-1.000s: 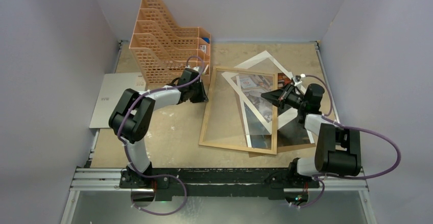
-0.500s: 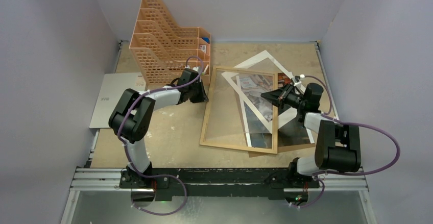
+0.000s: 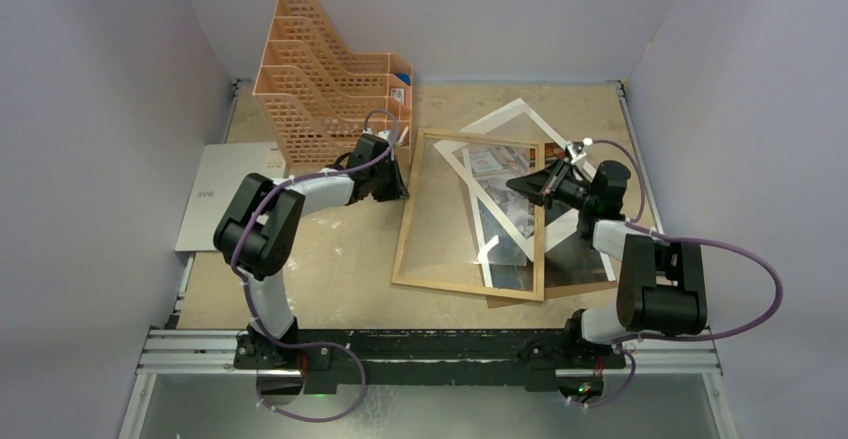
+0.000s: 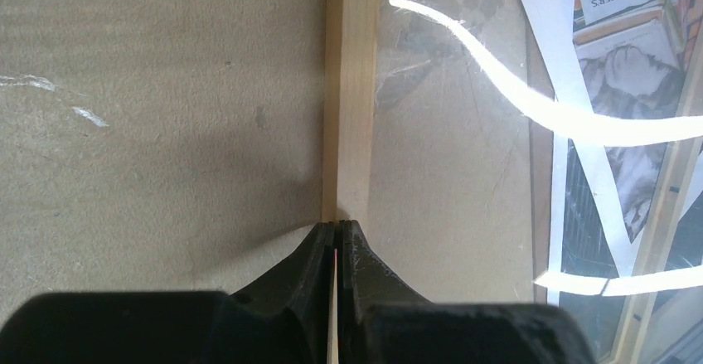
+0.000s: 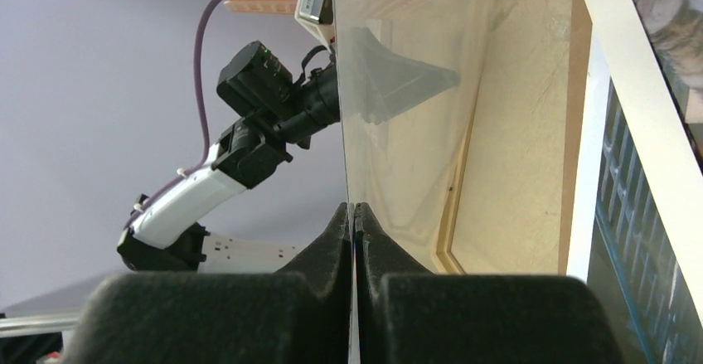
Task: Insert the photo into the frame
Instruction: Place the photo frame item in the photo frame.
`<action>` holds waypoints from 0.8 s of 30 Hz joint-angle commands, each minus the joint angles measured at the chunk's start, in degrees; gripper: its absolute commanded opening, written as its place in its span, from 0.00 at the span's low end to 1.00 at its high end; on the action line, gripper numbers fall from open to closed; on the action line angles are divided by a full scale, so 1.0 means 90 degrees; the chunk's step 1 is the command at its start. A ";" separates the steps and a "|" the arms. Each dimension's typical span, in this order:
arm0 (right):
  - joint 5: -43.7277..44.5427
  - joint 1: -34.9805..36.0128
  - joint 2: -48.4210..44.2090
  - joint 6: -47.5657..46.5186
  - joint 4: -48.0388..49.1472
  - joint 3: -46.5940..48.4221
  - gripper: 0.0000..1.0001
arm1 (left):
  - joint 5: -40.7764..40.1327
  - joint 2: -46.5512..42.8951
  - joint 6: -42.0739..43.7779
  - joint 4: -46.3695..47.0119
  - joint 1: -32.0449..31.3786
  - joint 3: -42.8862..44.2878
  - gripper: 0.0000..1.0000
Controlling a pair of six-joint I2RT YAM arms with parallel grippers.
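Showing the frame (image 3: pixel 402 237) held at one edge: the left fingers (image 4: pixel 319 252) pinch its left wooden rail and the right fingers (image 5: pixel 336 231) pinch the edge of its clear sheet, which appears raised off the worktop (image 3: pixel 330 259). Thin wood around a clear plastic sheet is judged light, stiff and fragile, so the rails are the place to hold. The photo (image 3: pixel 512 115) lies skewed beneath it, on the brown backing board (image 3: pixel 580 259). It is probably a limp, slippery sheet, best taken by its white border. A pictured book reads "WEBSTER'S NEW WORLD".

orange organizer (image 3: pixel 325 74) close behind left claw (image 3: pixel 403 181), open tabletop (image 3: pixel 320 259) left of frame (image 3: pixel 408 216)
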 commanded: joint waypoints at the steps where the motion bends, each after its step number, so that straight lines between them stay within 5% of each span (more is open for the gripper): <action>1: -0.0288 0.0221 0.0180 -0.0069 0.0718 0.0024 0.00 | 0.0007 0.0283 -0.0031 -0.0072 -0.0027 -0.0104 0.06; 9: -0.0441 0.0275 0.0159 0.0121 0.1571 -0.0024 0.00 | -0.0003 0.0325 -0.0035 -0.0076 -0.0027 -0.0102 0.05; 15: -0.0093 0.0263 0.0391 -0.1900 -0.1110 0.0475 0.00 | -0.0013 0.0315 -0.0022 -0.0076 -0.0027 -0.0093 0.05; 24: 0.0890 0.0253 0.0777 -0.3235 -0.2847 0.0876 0.00 | -0.0036 0.0282 -0.0032 -0.0075 -0.0027 -0.0122 0.06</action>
